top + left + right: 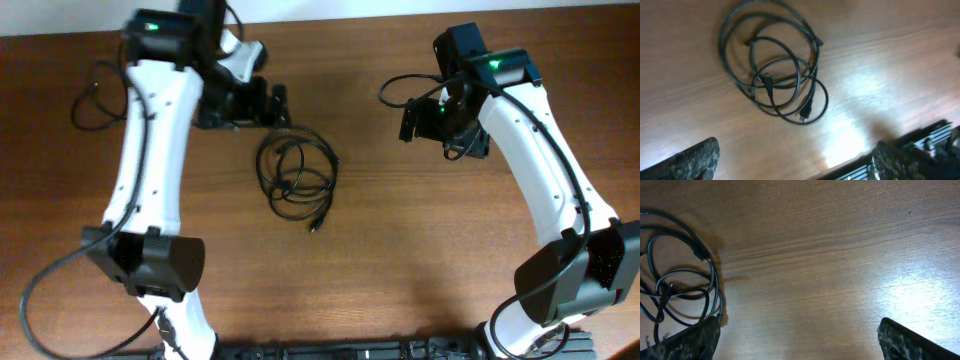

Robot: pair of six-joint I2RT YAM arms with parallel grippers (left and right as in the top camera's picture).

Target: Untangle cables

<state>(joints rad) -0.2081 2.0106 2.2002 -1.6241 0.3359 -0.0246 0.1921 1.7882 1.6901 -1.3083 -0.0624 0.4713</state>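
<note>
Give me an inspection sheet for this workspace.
Surface: brown wooden table, bare with glare patches.
Job's things: thin black cords coiled in one overlapping bundle, plugs showing, between the arms.
Clutter: nothing seen.
Grippers: left gripper open, near the bundle, holding nothing; right gripper open, farther off, empty.
Cables: thicker black arm wires loop beside the arms, apart from the bundle.
Surroundings: pale wall strip behind; dark rail at the front edge.

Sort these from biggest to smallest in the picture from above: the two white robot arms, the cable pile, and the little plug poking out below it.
1. Left arm and right arm: a tie, since they look about equally big.
2. Cable pile.
3. Plug, the tiniest.
</note>
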